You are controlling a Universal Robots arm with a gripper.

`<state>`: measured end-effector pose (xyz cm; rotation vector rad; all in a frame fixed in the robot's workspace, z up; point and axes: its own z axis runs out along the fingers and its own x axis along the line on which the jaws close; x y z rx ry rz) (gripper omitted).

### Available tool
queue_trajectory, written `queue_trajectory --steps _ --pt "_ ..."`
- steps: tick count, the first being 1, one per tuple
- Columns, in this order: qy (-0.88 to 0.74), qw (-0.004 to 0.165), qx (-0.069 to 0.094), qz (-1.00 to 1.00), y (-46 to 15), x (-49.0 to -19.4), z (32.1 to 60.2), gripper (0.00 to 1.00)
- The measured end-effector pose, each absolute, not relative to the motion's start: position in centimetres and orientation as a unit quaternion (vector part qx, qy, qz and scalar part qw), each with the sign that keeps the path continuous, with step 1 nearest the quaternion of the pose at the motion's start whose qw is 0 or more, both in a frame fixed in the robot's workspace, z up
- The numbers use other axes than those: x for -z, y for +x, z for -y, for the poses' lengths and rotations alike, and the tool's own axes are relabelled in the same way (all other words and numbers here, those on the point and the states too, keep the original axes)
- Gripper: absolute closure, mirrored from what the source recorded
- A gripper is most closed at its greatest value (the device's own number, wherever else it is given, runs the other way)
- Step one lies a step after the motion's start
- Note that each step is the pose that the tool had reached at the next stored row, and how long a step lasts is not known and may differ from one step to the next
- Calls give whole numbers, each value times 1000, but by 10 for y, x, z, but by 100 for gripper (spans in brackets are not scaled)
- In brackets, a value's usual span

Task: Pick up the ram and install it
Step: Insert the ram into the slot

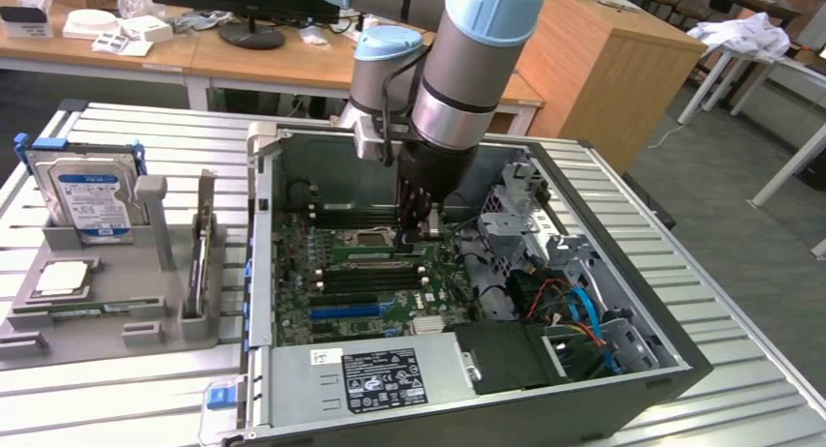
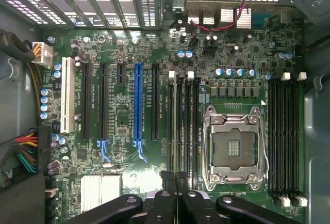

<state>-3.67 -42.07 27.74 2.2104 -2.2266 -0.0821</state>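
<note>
Inside the open computer case (image 1: 645, 365), over the motherboard (image 1: 339, 312): gripper (image 1: 416, 236), fingers pressed together, tips just beside the processor socket (image 1: 367, 239). Item, the ram (image 1: 377, 256): green stick held upright between the fingertips, above the memory slots. Outside the case, at the exterior view's left: grey tray (image 1: 123, 321) with hard drive (image 1: 85, 191) standing upright.

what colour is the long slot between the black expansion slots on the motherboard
Blue. The long slot shows best in the wrist view.
</note>
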Motion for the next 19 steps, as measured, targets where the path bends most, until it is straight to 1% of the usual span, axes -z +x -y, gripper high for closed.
queue_trajectory --steps 19 --pt "704 -1 24 709 -37 -258 421 89"
